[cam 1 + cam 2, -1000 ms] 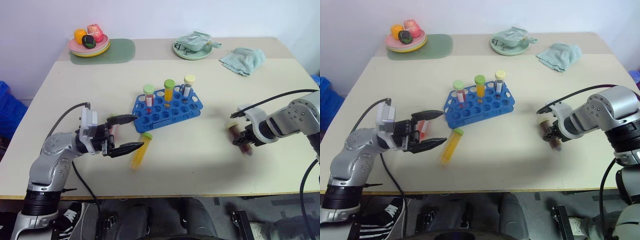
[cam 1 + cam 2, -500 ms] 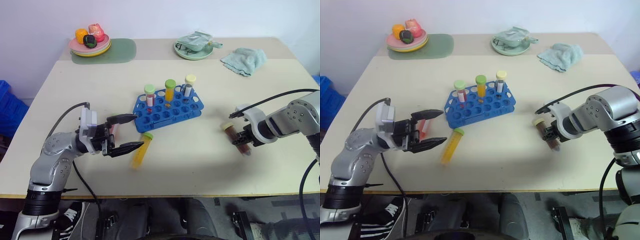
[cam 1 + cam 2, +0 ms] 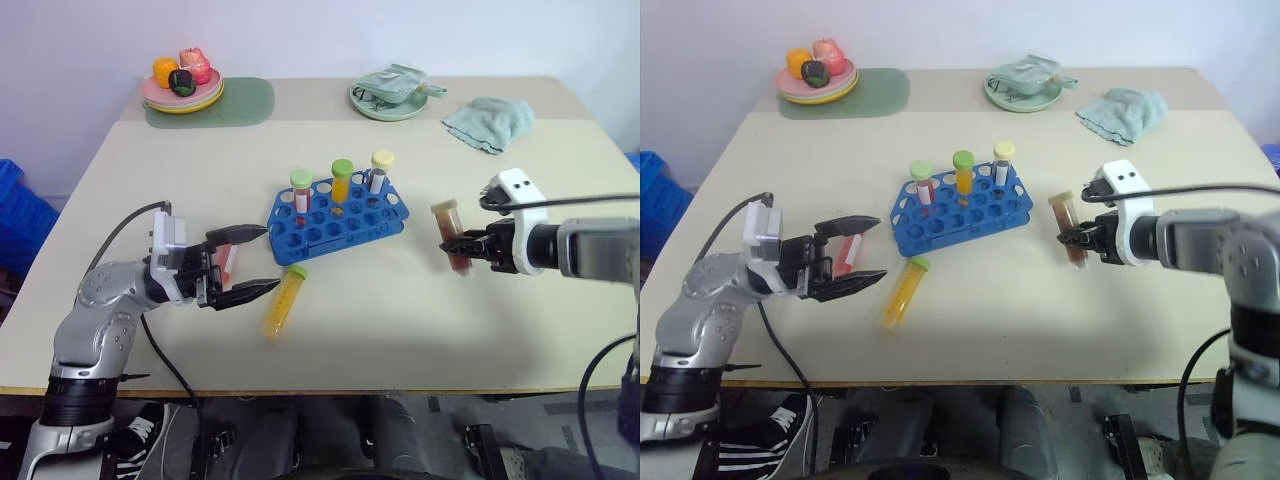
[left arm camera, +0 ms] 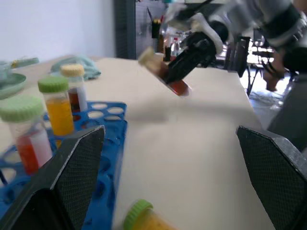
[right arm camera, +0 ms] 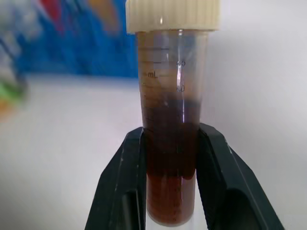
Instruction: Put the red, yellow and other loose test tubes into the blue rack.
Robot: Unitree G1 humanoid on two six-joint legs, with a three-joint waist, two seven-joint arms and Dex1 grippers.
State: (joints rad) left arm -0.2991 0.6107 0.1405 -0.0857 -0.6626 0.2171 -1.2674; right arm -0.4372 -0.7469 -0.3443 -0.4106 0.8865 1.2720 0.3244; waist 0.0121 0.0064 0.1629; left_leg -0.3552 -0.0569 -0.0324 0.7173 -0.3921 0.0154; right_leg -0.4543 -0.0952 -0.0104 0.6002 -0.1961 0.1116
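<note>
While its two black fingers pressed on either side, the right pincer (image 3: 1072,240) gripped a cream-capped tube of dark brown liquid (image 3: 1069,228), tilted above the surface (image 3: 400,310) just right of the blue rack (image 3: 336,221). That rack sat mid-surface with three capped tubes upright. The left pincer (image 3: 246,263) was spread wide and empty, near a yellow tube (image 3: 283,300) lying flat.

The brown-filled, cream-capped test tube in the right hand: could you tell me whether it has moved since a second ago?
Yes. The brown-filled, cream-capped test tube has risen off the table and moved closer to the bright blue plastic rack.
</note>
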